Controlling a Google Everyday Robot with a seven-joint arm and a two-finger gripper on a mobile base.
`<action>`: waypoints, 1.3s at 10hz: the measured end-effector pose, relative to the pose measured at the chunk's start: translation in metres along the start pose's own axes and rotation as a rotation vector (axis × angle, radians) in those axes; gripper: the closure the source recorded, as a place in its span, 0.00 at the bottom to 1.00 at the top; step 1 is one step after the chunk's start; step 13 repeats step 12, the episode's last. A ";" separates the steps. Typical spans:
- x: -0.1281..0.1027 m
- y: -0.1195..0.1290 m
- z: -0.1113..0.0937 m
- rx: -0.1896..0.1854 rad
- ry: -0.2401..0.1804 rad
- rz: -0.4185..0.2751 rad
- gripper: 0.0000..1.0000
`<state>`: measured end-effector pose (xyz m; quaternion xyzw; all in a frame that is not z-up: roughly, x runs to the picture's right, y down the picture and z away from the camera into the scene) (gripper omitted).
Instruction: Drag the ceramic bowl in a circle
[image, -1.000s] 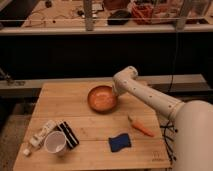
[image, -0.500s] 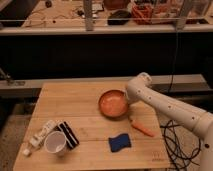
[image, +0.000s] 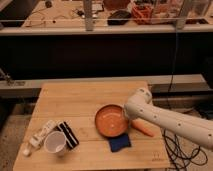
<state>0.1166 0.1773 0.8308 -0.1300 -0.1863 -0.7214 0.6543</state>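
Note:
The ceramic bowl (image: 111, 121), round, shallow and glossy orange-brown with a darker rim, sits on the wooden table (image: 75, 100) right of centre, near the front. My white arm comes in from the lower right, and the gripper (image: 127, 115) is at the bowl's right rim, tucked under the arm's wrist. The fingers are hidden by the wrist, so the hold on the rim cannot be made out.
A blue sponge (image: 120, 143) lies just in front of the bowl, almost touching it. An orange carrot-like object (image: 143, 128) lies to the bowl's right under the arm. A white cup (image: 55, 142), a black striped packet (image: 68, 134) and a white bottle (image: 42, 133) sit front left.
The bowl has moved right and then toward the table's front, ending close to the blue sponge. The arm's wrist swung along with it.

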 end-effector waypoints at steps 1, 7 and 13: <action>0.006 -0.028 0.004 0.022 0.004 -0.046 1.00; 0.088 -0.131 0.020 0.094 0.077 -0.290 1.00; 0.197 -0.070 0.043 0.145 0.106 -0.154 1.00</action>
